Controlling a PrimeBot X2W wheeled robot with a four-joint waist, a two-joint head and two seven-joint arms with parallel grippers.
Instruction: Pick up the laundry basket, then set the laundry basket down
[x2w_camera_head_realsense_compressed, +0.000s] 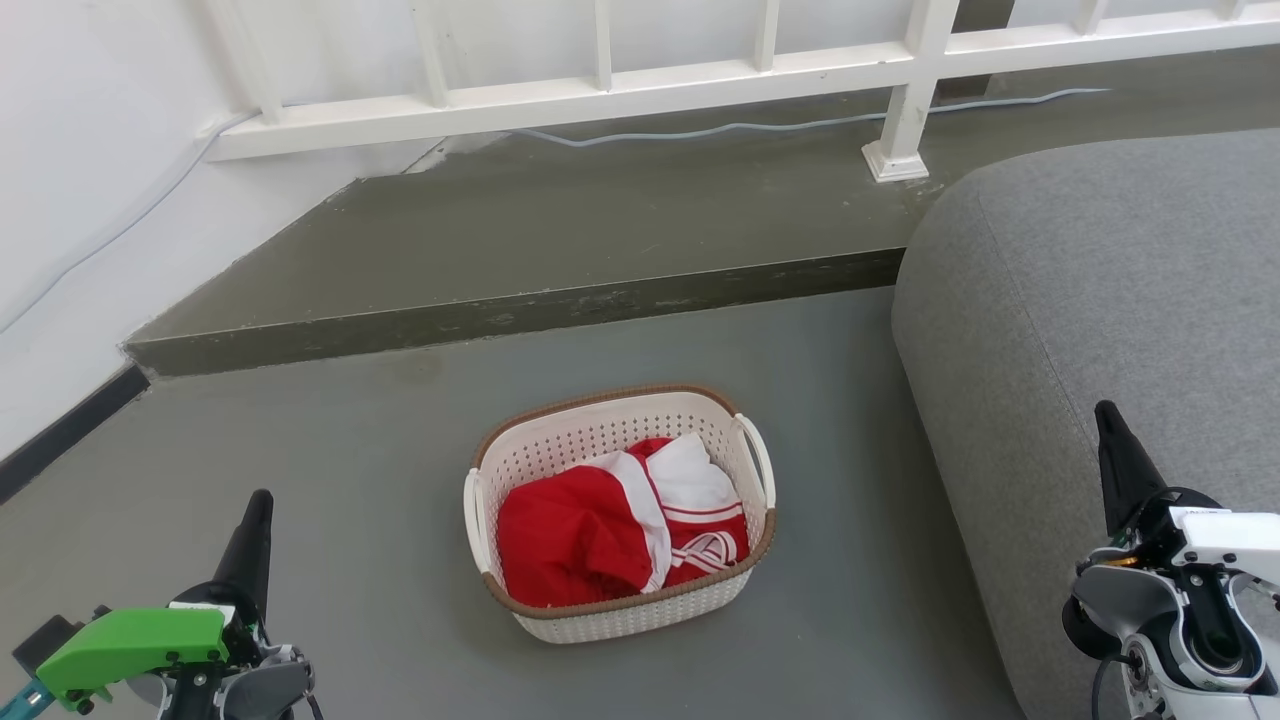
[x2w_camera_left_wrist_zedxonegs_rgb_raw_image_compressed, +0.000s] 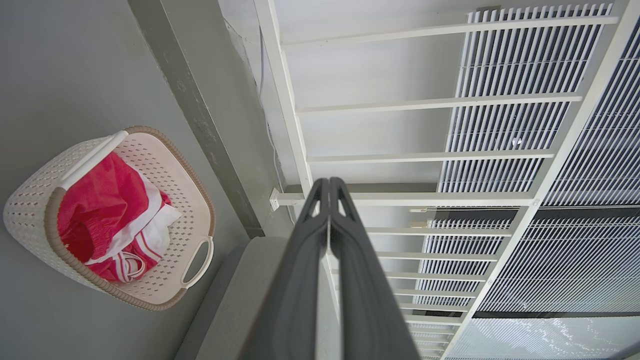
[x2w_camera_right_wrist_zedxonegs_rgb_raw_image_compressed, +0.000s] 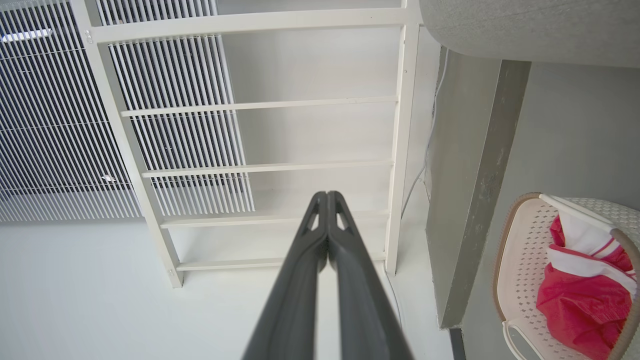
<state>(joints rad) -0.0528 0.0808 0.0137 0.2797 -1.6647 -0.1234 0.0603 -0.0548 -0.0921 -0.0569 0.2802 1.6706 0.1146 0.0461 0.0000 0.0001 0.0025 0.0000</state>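
**Figure. Laundry basket and both grippers, head and wrist views.** The laundry basket (x2w_camera_head_realsense_compressed: 625, 622) is standing upright on the grey floor (x2w_camera_head_realsense_compressed: 350, 480), between the two arms and ahead of them. It is sitting in front of the raised step (x2w_camera_head_realsense_compressed: 500, 320) and just beside the grey upholstered seat (x2w_camera_head_realsense_compressed: 1100, 280). A crumpled red-and-white garment (x2w_camera_head_realsense_compressed: 600, 530) is lying inside, below the brown rim.

The left gripper (x2w_camera_head_realsense_compressed: 262, 497) and the right gripper (x2w_camera_head_realsense_compressed: 1106, 415) are hanging low at either side, well apart from the basket. Each is pressing its two dark fingers together along their length and gripping nothing, as the left wrist view (x2w_camera_left_wrist_zedxonegs_rgb_raw_image_compressed: 329, 186) and the right wrist view (x2w_camera_right_wrist_zedxonegs_rgb_raw_image_compressed: 327, 196) are showing.

The basket resting on the floor with both grippers clear is fitting either a basket waiting to be lifted or one already set back down.

Handling, as a judgement: the perforated plastic shell is likely light and fairly stiff, though the thin walls may be flexing under a pinch. The cloth load is soft and adding little weight. The two white loop handles, left (x2w_camera_head_realsense_compressed: 472, 510) and right (x2w_camera_head_realsense_compressed: 760, 460), are offering the surest hold. Taken by one loop alone, the basket would probably be tipping.
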